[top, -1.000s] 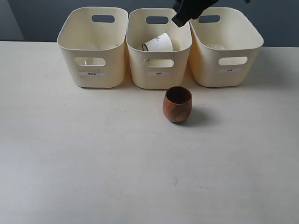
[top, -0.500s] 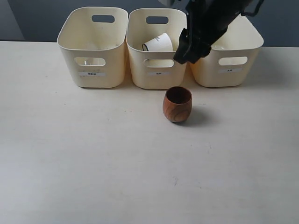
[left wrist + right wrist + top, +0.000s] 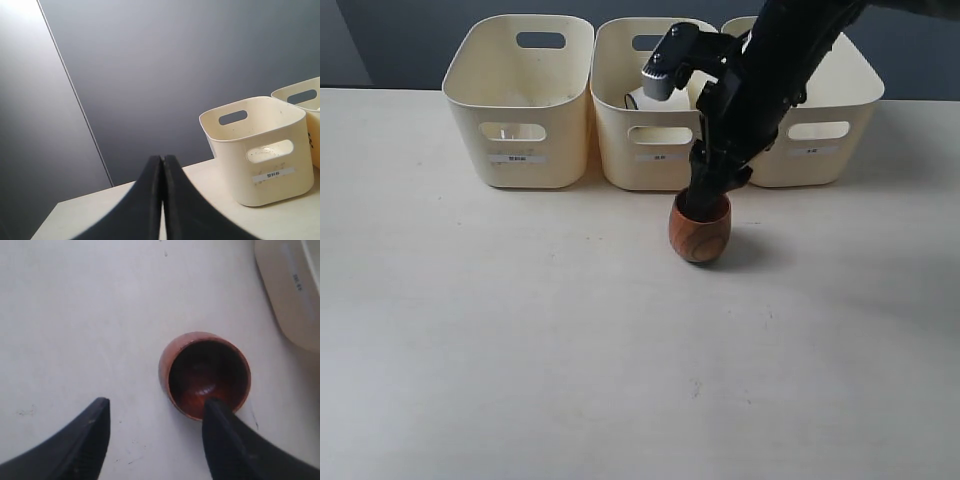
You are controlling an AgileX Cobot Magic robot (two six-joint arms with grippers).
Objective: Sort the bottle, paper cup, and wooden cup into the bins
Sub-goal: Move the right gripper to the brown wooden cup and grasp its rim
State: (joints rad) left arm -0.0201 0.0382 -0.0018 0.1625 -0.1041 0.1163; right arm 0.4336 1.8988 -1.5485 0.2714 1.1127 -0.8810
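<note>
My right gripper (image 3: 155, 427) has dropped from in front of the bins (image 3: 519, 100) down to the wooden cup (image 3: 700, 228). Its jaws are spread, one fingertip above the cup's rim, the other outside over the surface (image 3: 520, 330). The cup stands upright just before the middle bin, where the paper cup (image 3: 638, 97) lies. My left gripper (image 3: 161, 200) is closed

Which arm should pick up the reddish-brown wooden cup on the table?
Right. Its tool is open at the reddish-brown wooden cup, one finger at the rim. The left tool is shut, off by the leftmost cream plastic bin.
</note>
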